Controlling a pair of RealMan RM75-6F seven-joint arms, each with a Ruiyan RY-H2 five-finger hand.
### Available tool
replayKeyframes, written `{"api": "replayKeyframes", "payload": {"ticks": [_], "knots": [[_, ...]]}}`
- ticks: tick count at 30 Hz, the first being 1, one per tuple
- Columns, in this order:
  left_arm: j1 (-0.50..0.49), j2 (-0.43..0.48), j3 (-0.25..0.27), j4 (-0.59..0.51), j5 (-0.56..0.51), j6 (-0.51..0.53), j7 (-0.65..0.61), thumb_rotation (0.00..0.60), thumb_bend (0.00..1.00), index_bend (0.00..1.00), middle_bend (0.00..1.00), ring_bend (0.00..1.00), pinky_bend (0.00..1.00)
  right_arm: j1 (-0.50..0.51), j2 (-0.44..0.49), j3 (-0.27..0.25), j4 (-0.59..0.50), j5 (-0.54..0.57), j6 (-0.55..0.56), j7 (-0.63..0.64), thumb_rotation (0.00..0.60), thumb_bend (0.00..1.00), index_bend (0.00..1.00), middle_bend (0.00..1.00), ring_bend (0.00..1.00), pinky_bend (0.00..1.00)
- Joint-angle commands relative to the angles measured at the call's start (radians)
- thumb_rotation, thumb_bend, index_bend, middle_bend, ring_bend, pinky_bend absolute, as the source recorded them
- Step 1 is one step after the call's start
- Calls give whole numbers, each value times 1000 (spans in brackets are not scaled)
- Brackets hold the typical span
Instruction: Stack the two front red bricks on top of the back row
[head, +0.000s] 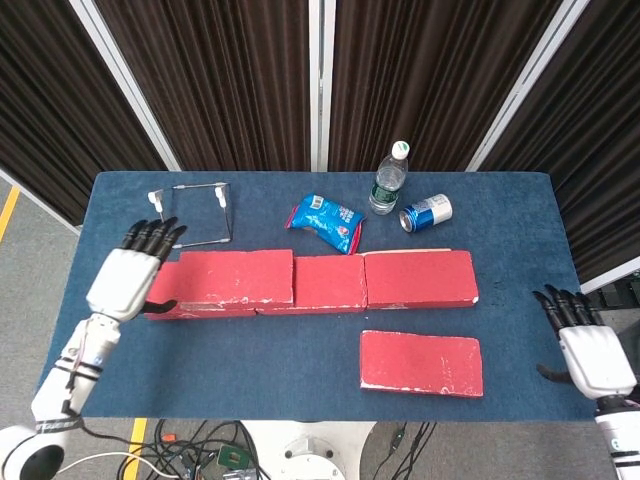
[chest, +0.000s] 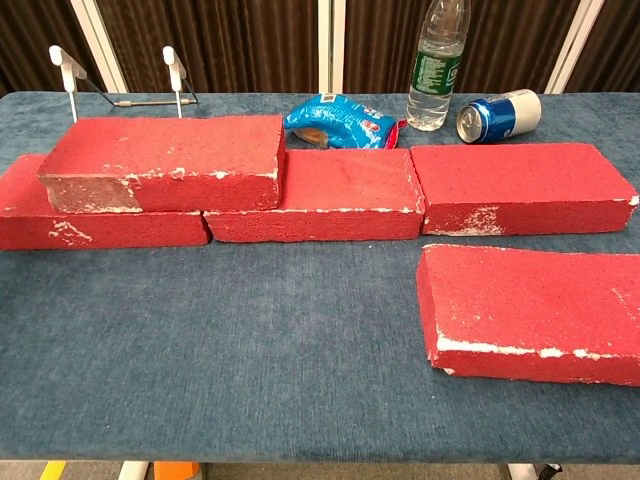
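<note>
The bricks (chest: 510, 185) look rough and matt, chipped white at the edges. The table (chest: 250, 350) wears napped blue cloth. The can (chest: 497, 113) is glossy metal.
</note>
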Motion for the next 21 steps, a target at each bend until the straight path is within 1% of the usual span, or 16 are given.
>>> {"api": "replayKeyframes", "payload": {"ticks": [1, 5, 12, 15, 18, 21], "knots": [[97, 34, 56, 50, 50, 44, -43, 600, 35, 1, 0, 0, 0, 74, 67, -40, -103, -37, -139, -1, 600, 0, 0, 0, 0, 0], [157, 39, 55, 90, 81, 52, -135, 600, 32, 1, 0, 0, 0, 105, 53, -58, -143, -13, -220, -47, 600, 0, 0, 0, 0, 0], [245, 32, 48, 187, 163, 67, -292, 600, 30, 0, 0, 0, 0, 153, -41, -60, -145, 49, -304, -76, 600, 0, 0, 0, 0, 0], [283, 8, 35, 245, 213, 113, -330, 600, 31, 0, 0, 0, 0, 168, -70, -59, -144, 75, -320, -101, 600, 0, 0, 0, 0, 0], [319, -9, 24, 288, 242, 150, -345, 600, 31, 0, 0, 0, 0, 175, -104, -58, -140, 110, -326, -119, 600, 0, 0, 0, 0, 0], [344, -15, 16, 308, 251, 156, -372, 600, 30, 0, 0, 0, 0, 181, -138, -58, -131, 138, -327, -132, 600, 0, 0, 0, 0, 0]]}}
